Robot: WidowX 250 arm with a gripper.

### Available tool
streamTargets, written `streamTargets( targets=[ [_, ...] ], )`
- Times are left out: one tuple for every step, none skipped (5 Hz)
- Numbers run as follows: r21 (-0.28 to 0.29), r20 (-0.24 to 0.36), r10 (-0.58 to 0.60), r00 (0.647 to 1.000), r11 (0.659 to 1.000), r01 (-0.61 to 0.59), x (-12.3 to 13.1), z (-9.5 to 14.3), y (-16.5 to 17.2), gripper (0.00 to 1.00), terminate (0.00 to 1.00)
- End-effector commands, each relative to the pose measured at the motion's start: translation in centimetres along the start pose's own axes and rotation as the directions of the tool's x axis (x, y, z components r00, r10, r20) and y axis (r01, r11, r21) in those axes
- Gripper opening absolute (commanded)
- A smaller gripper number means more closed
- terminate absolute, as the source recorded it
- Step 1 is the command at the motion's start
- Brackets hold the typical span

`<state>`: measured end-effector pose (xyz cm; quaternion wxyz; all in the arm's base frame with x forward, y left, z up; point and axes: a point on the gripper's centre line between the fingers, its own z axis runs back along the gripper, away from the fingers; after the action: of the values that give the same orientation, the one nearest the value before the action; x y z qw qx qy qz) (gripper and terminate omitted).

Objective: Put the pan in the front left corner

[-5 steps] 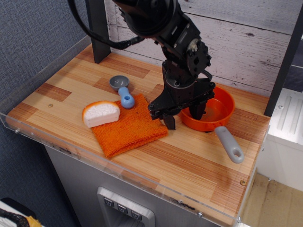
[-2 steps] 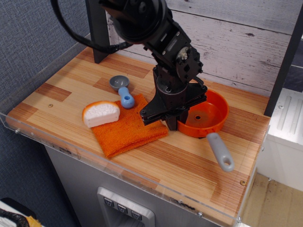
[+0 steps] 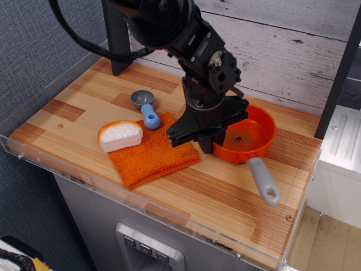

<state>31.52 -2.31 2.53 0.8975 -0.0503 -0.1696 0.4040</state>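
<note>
Right now your gripper (image 3: 210, 137) is down at the left rim of the pan (image 3: 246, 138), its black fingers closed on the orange wall, one finger inside the bowl and the other outside as far as you can see. The pan sits toward the back right part of the worktop, well apart from the front left corner (image 3: 17, 148). Its bowl looks slightly tilted, with the small centre hole visible, though you cannot tell for sure whether the base rests flat on the wood. The grey looped handle (image 3: 263, 179) points toward the front right corner.

To the left of your gripper, an orange cloth (image 3: 153, 149) lies flat near the middle of the worktop, its right edge just beside the gripper's fingers. A piece of bread (image 3: 120, 135) with a white face and orange crust rests on the cloth's left corner. Behind it, a small grey-and-blue scoop (image 3: 145, 106) lies with its blue end touching the cloth's back edge. The clear acrylic rim (image 3: 113, 192) runs along the front edge.
</note>
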Motion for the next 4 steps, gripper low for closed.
streamTargets(
  targets=[
    [-0.099, 0.052, -0.011, 0.999, 0.995, 0.016, 0.6, 5.8, -2.0, 0.0, 0.0],
    [-0.092, 0.08, 0.067, 0.995, 0.994, -0.06, 1.8, 8.2, 0.4, 0.0, 0.0],
    [-0.059, 0.133, 0.148, 0.98, 0.988, -0.141, 3.3, 10.1, 3.6, 0.0, 0.0],
    [-0.02, 0.164, 0.204, 0.965, 0.979, -0.203, 4.3, 10.9, 6.7, 0.0, 0.0]
  ],
)
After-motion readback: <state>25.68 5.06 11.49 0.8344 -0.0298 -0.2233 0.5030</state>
